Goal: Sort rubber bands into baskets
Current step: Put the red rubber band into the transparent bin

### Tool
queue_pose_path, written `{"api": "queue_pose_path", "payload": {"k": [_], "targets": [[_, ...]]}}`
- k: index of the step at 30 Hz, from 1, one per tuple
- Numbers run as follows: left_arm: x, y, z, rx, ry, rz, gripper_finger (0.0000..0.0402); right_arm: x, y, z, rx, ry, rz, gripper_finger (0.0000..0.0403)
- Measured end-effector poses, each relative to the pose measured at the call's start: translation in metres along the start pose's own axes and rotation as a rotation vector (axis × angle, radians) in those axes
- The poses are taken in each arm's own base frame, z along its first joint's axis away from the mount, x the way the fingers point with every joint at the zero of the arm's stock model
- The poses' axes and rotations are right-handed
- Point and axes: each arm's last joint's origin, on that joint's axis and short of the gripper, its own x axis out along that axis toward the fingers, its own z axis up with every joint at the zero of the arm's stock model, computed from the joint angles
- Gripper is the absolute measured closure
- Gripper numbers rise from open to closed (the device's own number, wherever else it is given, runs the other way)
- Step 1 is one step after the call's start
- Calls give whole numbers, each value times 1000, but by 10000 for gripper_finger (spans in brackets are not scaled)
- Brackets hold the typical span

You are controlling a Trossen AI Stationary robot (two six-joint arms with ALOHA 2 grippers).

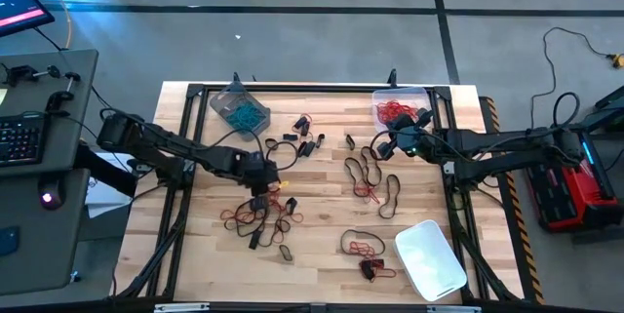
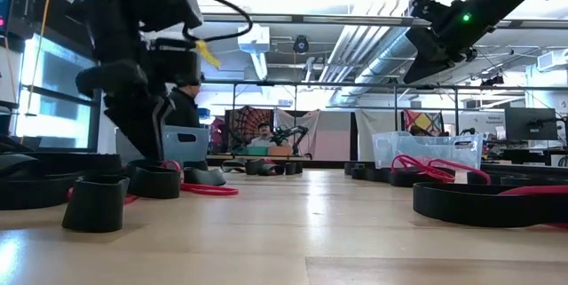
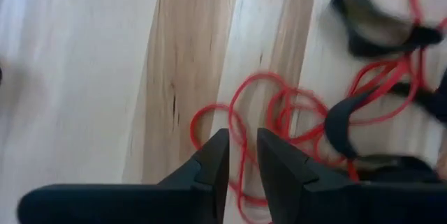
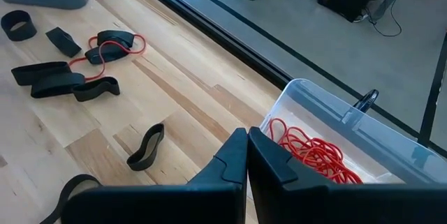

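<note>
Where the rubber bands (image 1: pixel 366 178) lie, they spread loose over the middle of the worktop (image 1: pixel 322 264): black loops near the centre, a red and black tangle (image 1: pixel 258 217) toward the left front, a few more by the front edge. Red bands fill the clear basket (image 1: pixel 398 108) at the far right corner, teal ones fill the grey-tinted basket (image 1: pixel 239 107) at the far left, and the whitish basket (image 1: pixel 429 258) sits at the near right.

Over the left tangle the left tool (image 3: pixel 242 158) points down at the boards. Its fingers (image 3: pixel 213 160) stand slightly apart with a narrow gap between the tips, a red band (image 3: pixel 241 123) lying on the wood just under and past them; the wrist view does not show any band pinched in the gap. In the low view this tool comes down close to the worktop among black bands (image 2: pixel 98 203) and a red one (image 2: pixel 209 189).

Above the worktop, just beside the red-filled basket, hangs the right tool (image 4: pixel 246 155). Its fingers are pressed together with nothing between them, and a black band (image 4: pixel 145 146) lies on the wood below.
</note>
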Motion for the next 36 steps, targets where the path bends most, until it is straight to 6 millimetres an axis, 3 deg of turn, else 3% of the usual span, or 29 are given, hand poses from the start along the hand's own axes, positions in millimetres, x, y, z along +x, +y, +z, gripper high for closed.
{"api": "queue_pose_path", "payload": {"k": [24, 36], "targets": [[9, 7, -1, -32, 7, -26, 363, 0, 0, -1, -7, 11, -4, 403], [9, 7, 0, -14, 2, -36, 331, 0, 0, -1, -9, 10, -4, 403]]}}
